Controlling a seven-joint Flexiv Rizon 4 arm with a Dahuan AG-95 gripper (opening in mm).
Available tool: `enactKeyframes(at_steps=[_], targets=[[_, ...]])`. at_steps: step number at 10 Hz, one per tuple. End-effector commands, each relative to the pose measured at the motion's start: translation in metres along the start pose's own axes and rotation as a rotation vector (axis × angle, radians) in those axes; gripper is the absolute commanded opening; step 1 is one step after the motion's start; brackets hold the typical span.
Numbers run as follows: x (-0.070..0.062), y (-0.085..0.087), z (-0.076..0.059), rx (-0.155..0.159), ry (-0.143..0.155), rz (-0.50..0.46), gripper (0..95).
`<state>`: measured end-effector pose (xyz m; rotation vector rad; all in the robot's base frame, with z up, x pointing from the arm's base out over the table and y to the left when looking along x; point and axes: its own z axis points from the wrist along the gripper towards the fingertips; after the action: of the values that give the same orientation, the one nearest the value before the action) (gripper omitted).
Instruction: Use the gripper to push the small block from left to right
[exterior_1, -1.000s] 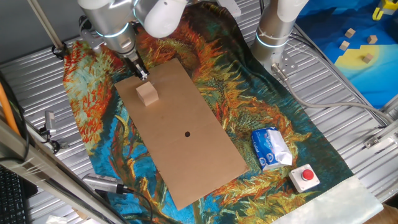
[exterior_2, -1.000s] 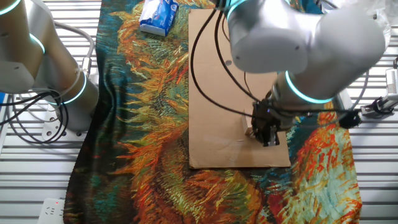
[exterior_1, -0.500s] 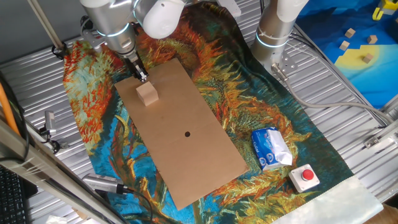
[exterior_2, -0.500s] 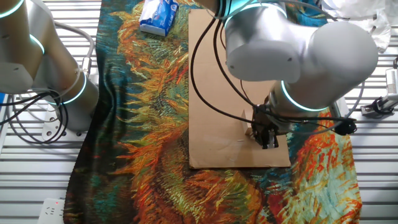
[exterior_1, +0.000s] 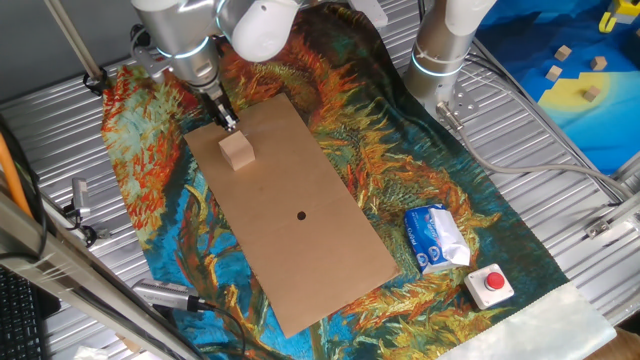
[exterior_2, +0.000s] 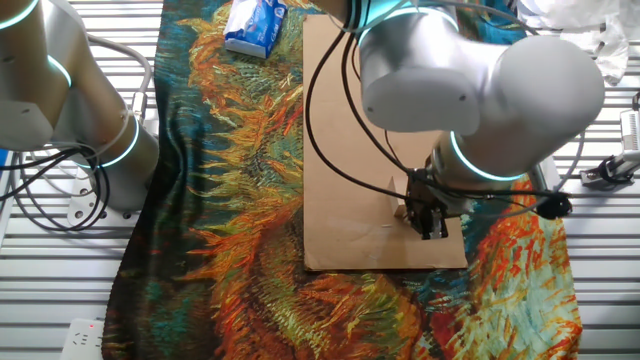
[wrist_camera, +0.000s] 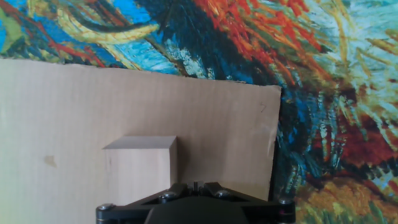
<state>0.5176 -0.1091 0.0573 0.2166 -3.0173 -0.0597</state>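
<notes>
A: Wide view first. A painted floral cloth (exterior_1: 160, 170) covers the ribbed metal table (exterior_1: 40, 110), and a brown cardboard sheet (exterior_1: 300, 250) lies diagonally on top of it.

B: And the silver-grey arm (exterior_2: 480, 80) bends over the near end of that sheet in the other fixed view, big white joint up high, light-blue ring (exterior_2: 470, 172) just below it, wrist pointing straight down.

A: A second arm column (exterior_1: 445, 45) stands upright at the cloth's far edge, well apart from the action.

B: Smaller things now: a blue-and-white packet (exterior_1: 437, 238) on the cloth beside the sheet's lower end, and a beige box with a red button (exterior_1: 489, 284) just next to it.

A: Down to the gripper (exterior_1: 229, 122). Its black tip sits low at the top corner of the cardboard, fingers drawn close together, nothing between them.

B: Agreed, narrow and empty. The small block (exterior_1: 237, 150) stands on the cardboard just beside that tip, towards the sheet's centre.

A: From the hand view the small block (wrist_camera: 140, 168) sits just to the left of the fingers, close to the sheet's edge. Whether tip and block actually touch, I can't tell.
</notes>
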Motion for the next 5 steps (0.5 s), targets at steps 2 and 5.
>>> enactKeyframes(at_steps=[2, 5], targets=[[-0.0024, 0.0021, 0.0042, -0.009, -0.004, 0.015, 0.0], [-0.0033, 0.0032, 0.0047, -0.011, -0.005, 0.023, 0.0]])
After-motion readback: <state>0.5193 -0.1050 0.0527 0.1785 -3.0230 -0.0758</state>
